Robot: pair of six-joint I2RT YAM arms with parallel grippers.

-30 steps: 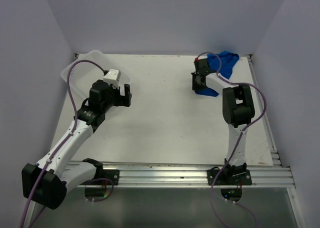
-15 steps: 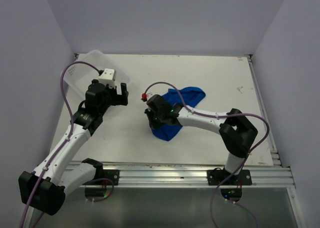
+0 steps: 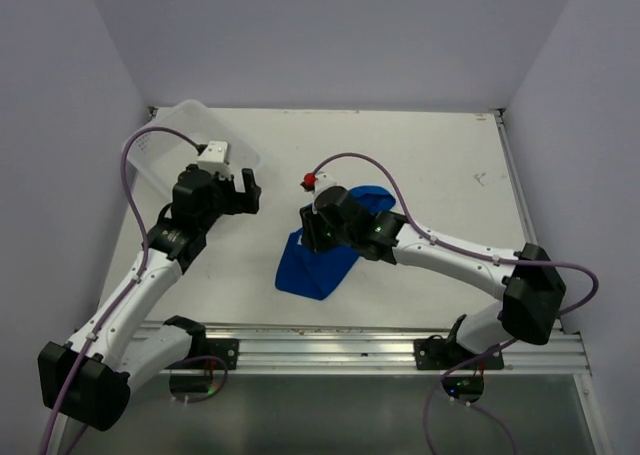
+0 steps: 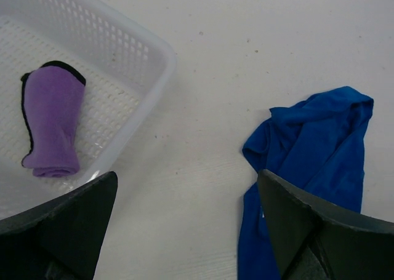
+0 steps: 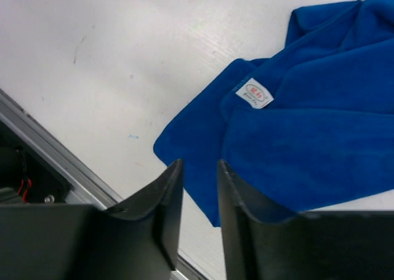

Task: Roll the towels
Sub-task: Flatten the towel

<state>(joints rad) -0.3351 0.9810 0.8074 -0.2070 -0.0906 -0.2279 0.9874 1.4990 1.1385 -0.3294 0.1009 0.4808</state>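
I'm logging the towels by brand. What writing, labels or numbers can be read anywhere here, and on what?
white tag on the blue towel: red print, too small and blurred to read.
No other writing, number or sign shows in any view.

Top view: upper part of blue towel (image 3: 310,270) hidden under right arm (image 3: 350,227). Left wrist view: basket (image 4: 148,58) cut off at left and top edges; towel cut off at bottom edge. Right wrist view: towel cut off at right edge; tag (image 5: 255,93) print too small to read.
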